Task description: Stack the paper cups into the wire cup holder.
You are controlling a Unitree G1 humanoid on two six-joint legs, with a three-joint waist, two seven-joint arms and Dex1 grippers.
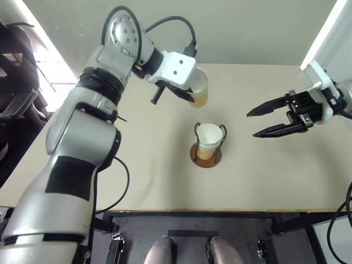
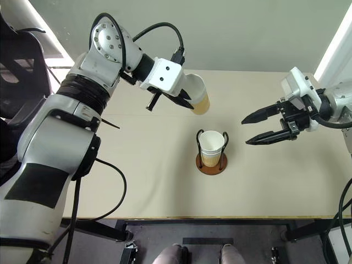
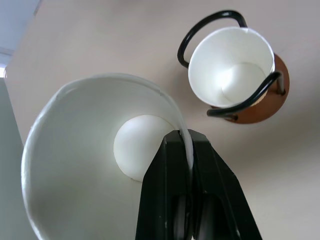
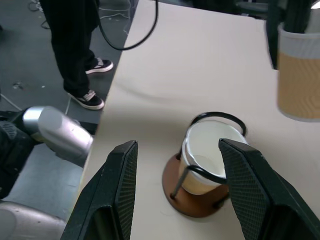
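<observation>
A paper cup with a tan wall and white inside hangs tilted above the table, up and to the left of the wire cup holder. My left gripper is shut on its rim, one finger inside and one outside. The holder's reddish-brown base stands mid-table, and two nested paper cups sit upright between its two dark wire loops. My right gripper hovers open to the right of the holder, pointing toward it, with nothing between its fingers.
The beige table reaches to a front edge near me. A black chair stands off the table's left side. A person's legs in dark trousers stand on the floor beside the table.
</observation>
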